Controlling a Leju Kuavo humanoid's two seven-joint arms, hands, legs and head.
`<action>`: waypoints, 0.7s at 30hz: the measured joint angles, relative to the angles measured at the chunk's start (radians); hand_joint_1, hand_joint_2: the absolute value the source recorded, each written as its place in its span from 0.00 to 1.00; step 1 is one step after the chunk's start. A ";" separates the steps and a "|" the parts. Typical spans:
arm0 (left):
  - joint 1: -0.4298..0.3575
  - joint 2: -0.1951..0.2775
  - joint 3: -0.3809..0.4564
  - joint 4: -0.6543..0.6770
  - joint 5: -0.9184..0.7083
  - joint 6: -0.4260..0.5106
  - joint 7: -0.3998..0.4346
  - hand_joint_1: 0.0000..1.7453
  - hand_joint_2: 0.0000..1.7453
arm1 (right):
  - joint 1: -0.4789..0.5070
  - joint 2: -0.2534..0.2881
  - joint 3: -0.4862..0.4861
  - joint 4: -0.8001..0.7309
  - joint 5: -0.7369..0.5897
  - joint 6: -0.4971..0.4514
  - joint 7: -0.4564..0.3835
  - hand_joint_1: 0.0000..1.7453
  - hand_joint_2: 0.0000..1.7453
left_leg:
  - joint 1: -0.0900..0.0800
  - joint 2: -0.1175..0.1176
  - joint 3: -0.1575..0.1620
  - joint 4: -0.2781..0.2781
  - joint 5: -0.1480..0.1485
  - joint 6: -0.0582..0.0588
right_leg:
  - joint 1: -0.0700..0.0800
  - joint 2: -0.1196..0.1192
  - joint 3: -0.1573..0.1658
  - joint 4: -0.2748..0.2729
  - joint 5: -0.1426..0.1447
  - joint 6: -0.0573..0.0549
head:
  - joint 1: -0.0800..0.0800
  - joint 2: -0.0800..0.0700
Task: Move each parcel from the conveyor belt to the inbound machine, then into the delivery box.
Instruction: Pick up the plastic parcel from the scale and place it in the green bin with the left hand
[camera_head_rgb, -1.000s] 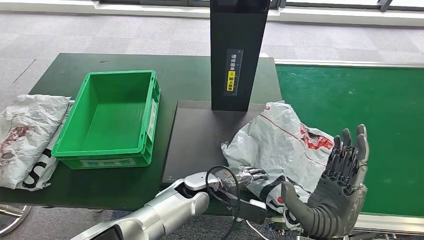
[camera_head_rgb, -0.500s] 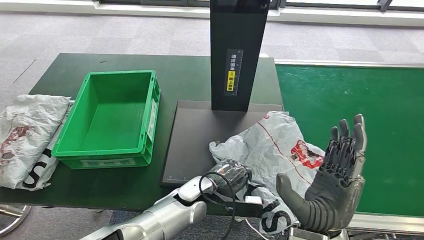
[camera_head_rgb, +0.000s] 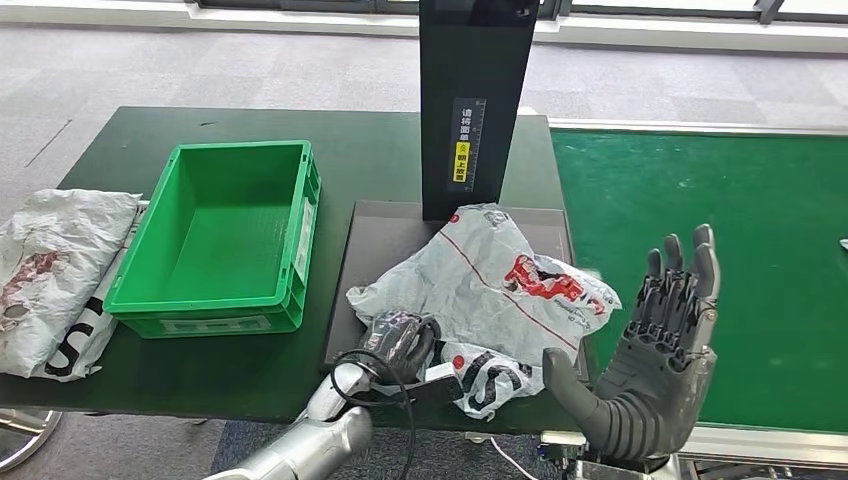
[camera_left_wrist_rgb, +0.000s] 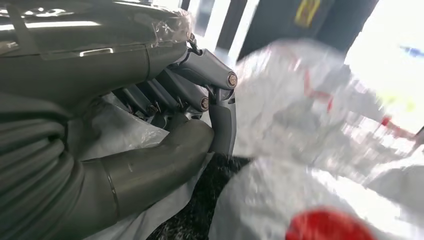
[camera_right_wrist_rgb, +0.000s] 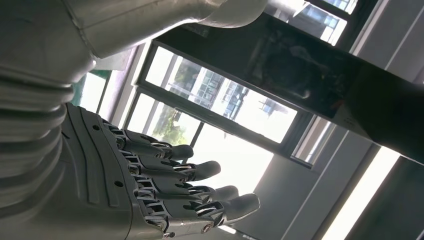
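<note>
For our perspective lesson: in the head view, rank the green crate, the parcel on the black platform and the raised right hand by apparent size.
1. Green crate
2. Parcel, close behind
3. Right hand, enlarged by nearness to the camera

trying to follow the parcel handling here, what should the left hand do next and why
Probably keep hold and carry the parcel toward the green box. The left hand grips the near edge of the white parcel, which lies on the dark scanner plate below the black post. The right hand is raised, open and empty beside it. Moving it into the green box would likely follow.
</note>
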 joint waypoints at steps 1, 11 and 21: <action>0.017 0.008 0.079 -0.049 -0.043 0.000 -0.034 1.00 1.00 | 0.001 0.002 0.000 0.001 -0.002 0.004 -0.006 0.00 1.00 | 0.000 0.000 0.000 0.000 0.000 0.000 | 0.000 0.000 0.000 0.000 0.000 0.000 | 0.000 0.000; 0.164 0.069 0.503 -0.590 -0.172 0.001 -0.080 1.00 1.00 | 0.009 0.004 -0.004 0.037 -0.060 0.024 -0.061 0.00 1.00 | 0.001 0.001 0.000 0.000 0.000 -0.001 | 0.001 0.001 -0.001 0.002 -0.001 -0.001 | 0.000 0.000; 0.114 0.178 0.517 -0.908 -0.253 0.005 0.027 1.00 1.00 | 0.057 0.004 -0.026 0.075 -0.090 -0.032 -0.108 0.00 1.00 | 0.001 -0.002 0.000 0.000 0.001 -0.002 | 0.000 -0.002 -0.001 0.002 -0.001 -0.002 | 0.000 0.000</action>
